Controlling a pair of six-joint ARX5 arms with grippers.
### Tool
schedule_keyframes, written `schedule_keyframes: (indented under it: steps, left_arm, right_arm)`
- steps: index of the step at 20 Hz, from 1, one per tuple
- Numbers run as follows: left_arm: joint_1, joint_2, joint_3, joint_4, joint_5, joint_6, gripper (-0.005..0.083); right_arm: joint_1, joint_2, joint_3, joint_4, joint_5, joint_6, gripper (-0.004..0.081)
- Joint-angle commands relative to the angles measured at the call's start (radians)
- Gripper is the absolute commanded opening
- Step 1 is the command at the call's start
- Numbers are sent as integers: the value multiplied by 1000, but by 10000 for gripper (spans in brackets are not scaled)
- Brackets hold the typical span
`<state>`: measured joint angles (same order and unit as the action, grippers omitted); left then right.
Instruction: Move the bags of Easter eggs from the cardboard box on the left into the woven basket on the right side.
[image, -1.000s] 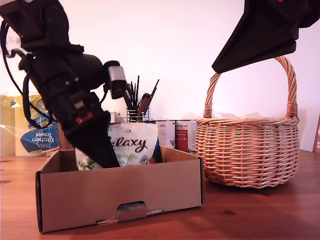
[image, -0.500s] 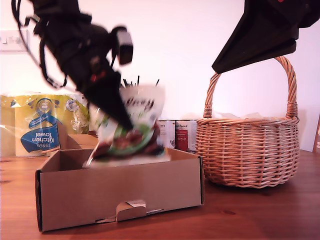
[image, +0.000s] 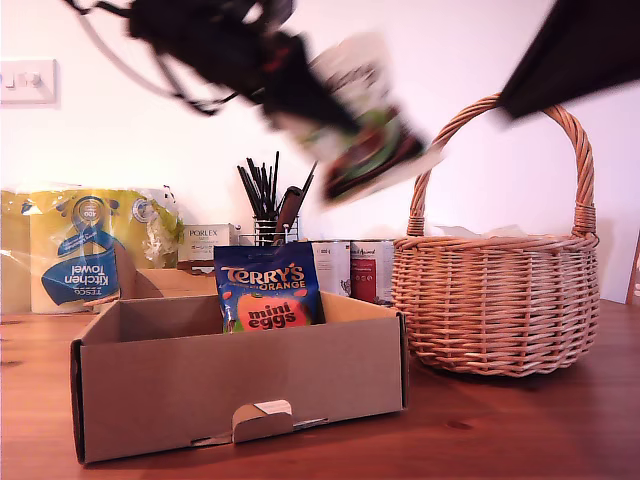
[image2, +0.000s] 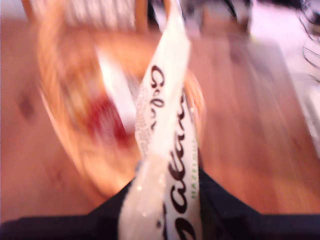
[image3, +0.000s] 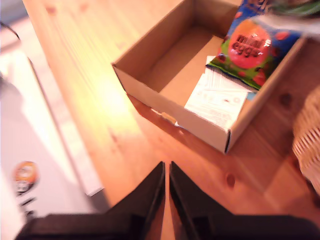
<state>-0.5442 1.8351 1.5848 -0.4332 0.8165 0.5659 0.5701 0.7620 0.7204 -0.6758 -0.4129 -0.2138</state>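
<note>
Box (image: 240, 375) at the exterior view's left: Terry's bag (image: 268, 298) now exposed, leaning on the back wall. Galaxy bag (image: 365, 130), lifted out a second ago, is airborne, clamped in my first claw (image2: 165, 200), nearing the basket (image: 495, 305). My second claw (image3: 166, 175) is together, empty, above the table (image: 500, 430). Release over basket comes next, I'd say.

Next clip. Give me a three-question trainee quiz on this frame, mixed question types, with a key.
1. True or false: my first gripper holds the Galaxy bag in the air.
2. Which bag stands in the cardboard box? A Maltesers, B Terry's mini eggs, C Galaxy.
3. Fill in: my second gripper is ____ and holds nothing.

Key: 1 true; 2 B, the Terry's mini eggs bag; 3 shut.
</note>
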Motion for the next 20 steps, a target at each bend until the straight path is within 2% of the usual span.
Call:
schedule_keyframes:
  steps: [1,7,10,12,15,17,20]
  left_arm:
    - [-40,24,-1,108,-11,-29,-21]
    - [-133,148,-1,344,-165,-48,-21]
    - [-160,217,0,459,-218,-149,-21]
    - [-171,250,0,478,-261,-196,-21]
    - [-176,271,0,478,-274,-290,-21]
    - [-179,271,0,479,-270,-397,-21]
    - [-179,271,0,468,-245,-509,-21]
  right_arm:
    - [-4,-47,17,-47,-8,13,-12]
    - [-4,-162,49,-181,6,34,-12]
    - [-4,-182,54,-215,46,34,-12]
    - [-4,-186,56,-230,54,33,-12]
    - [-4,-185,56,-235,57,30,-12]
    - [-4,-185,56,-234,57,29,-12]
    - [-4,-185,56,-234,57,26,-12]
